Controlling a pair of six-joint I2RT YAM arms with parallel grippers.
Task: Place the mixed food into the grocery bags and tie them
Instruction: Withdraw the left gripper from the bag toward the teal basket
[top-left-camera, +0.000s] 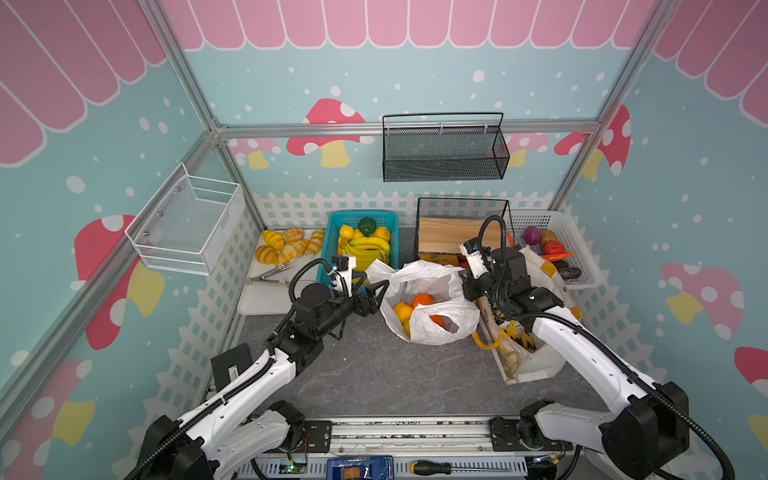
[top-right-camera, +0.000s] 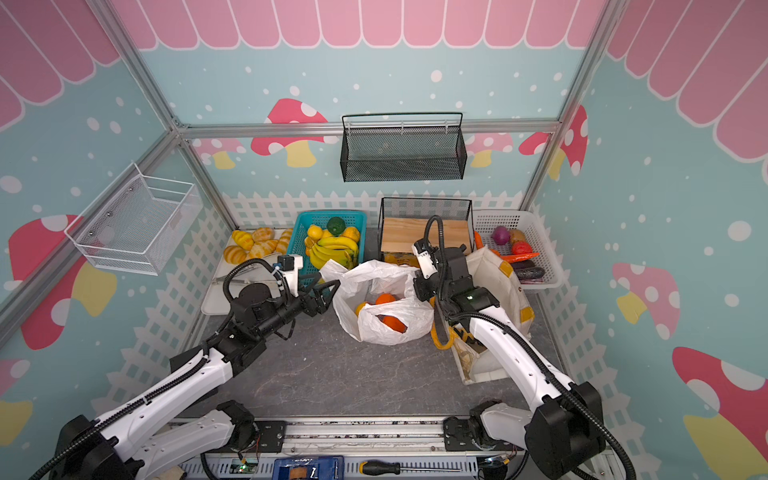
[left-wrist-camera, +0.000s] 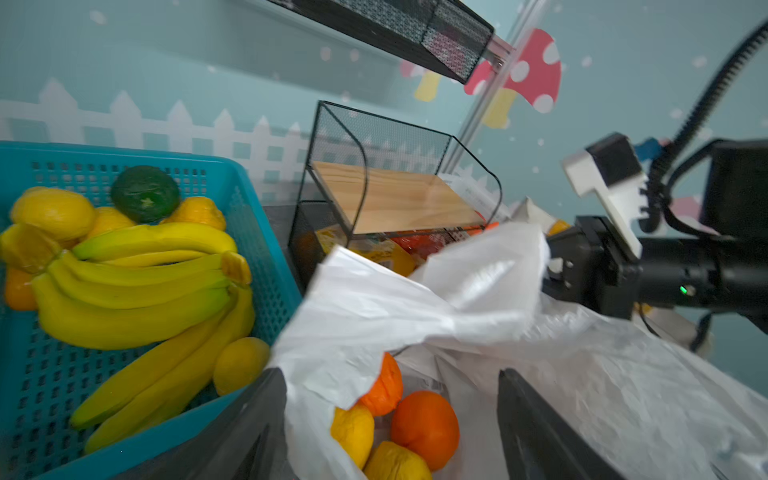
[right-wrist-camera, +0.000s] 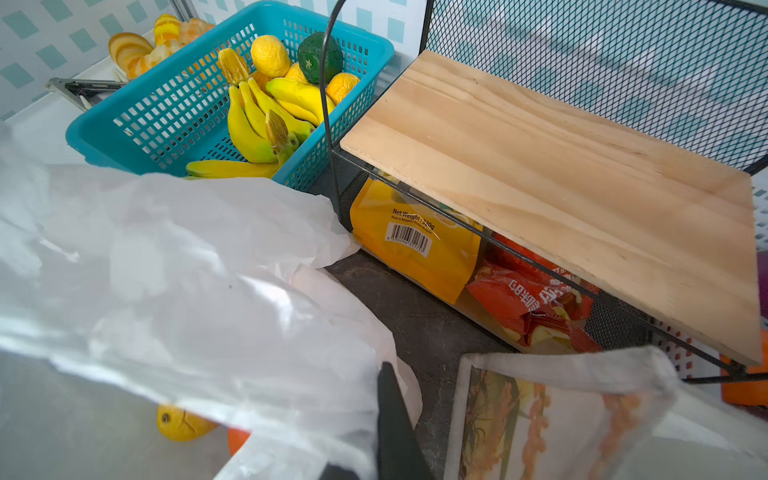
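The white plastic bag (top-left-camera: 436, 328) sits mid-bench, mouth up and slumped open. Inside are oranges (top-left-camera: 422, 300) and a couple of lemons (left-wrist-camera: 353, 432). Its film is thin, light and slippery. I judge it will crumple and slide under any push, while the fruit in the bottom anchors it. The loop handles are the sound places to take hold, with the film gathered into a bunch so that it is less likely to tear or slip out.

The right tool (left-wrist-camera: 548, 266) is at the bag's right rim, jaws together and clamped on a fold of the film, which it lifts taut. The left tool (top-left-camera: 383, 297) hovers at the bag's left rim with its jaws wide apart. The rim lies between them and nothing is gripped.

Just right of the bag, under the right arm, stands the canvas tote (top-left-camera: 536, 259). It is stiffer and holds its own shape, and its contents are hidden.

Far left of the bag, the teal basket (top-left-camera: 328, 253) holds bananas (top-left-camera: 368, 247) and more citrus. The bunch looks firm and curved and is probably best taken across the middle, whereas the round fruit may roll. In the mesh rack (right-wrist-camera: 332, 124), behind the bag, lie snack packets (right-wrist-camera: 415, 245), which are light, crinkly and slick.

The grey bench (top-left-camera: 374, 374) is bare near the arms. Packing seems partly done and neither bag is tied yet.
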